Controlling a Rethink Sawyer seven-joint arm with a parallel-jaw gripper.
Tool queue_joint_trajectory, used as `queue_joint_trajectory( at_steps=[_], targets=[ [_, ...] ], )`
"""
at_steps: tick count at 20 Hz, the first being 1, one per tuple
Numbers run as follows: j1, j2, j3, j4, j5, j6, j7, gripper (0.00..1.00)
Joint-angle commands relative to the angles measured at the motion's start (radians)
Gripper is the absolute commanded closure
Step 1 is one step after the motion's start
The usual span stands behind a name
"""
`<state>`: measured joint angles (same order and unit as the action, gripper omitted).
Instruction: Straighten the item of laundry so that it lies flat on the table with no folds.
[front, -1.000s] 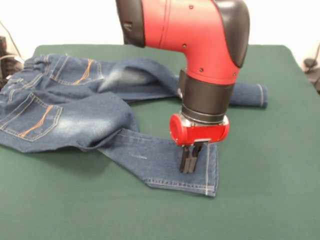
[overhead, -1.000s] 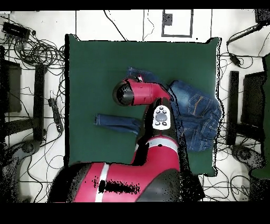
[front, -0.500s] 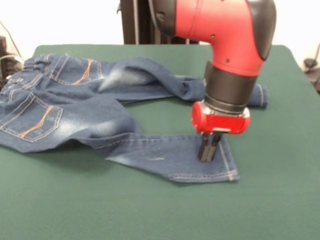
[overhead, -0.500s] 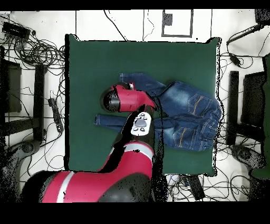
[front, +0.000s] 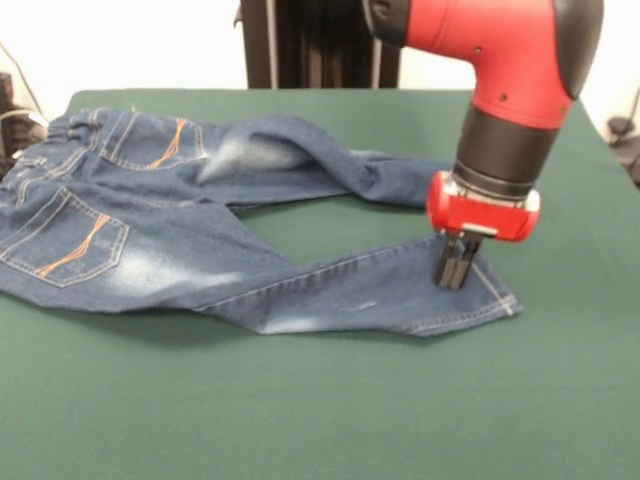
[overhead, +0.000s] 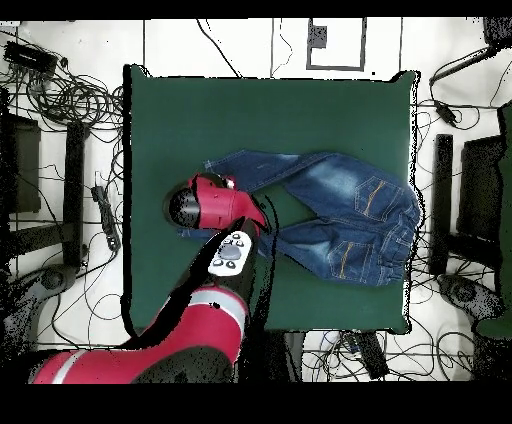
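The blue denim jeans (front: 150, 225) lie on the green table (front: 300, 420), waist and back pockets at the left, still wrinkled at the seat. The near leg stretches right to its hem (front: 495, 300). The far leg (front: 390, 180) runs behind the arm. My gripper (front: 455, 272) points down at a slight tilt and is shut on the near leg just short of the hem. In the overhead view the jeans (overhead: 350, 205) lie at the right of the table (overhead: 200, 110), both legs pointing left, and the red wrist (overhead: 200, 205) hides the gripper.
The robot's dark pedestal (front: 320, 45) stands behind the table. Cables (overhead: 60, 95) and black stands (overhead: 75, 190) surround the table on the floor. The jeans' waist lies close to the table's right edge (overhead: 413, 220).
The gripper has moved right in the front view, dragging the near leg's hem with it. That leg now lies longer and straighter, and the folds near the seat remain.
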<state>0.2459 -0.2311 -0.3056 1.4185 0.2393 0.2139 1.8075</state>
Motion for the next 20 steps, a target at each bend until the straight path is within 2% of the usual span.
queue_joint_trajectory(
  at_steps=[1,12,15,20],
  targets=[
    [0.059,0.043,0.069,0.176,0.089,0.155,0.329,1.0],
    [0.106,0.019,0.063,0.226,0.182,0.155,0.423,1.0],
    [0.114,0.022,0.048,0.221,0.184,0.149,0.411,1.0],
    [0.093,0.008,0.077,0.248,0.201,0.122,0.402,1.0]
  ],
)
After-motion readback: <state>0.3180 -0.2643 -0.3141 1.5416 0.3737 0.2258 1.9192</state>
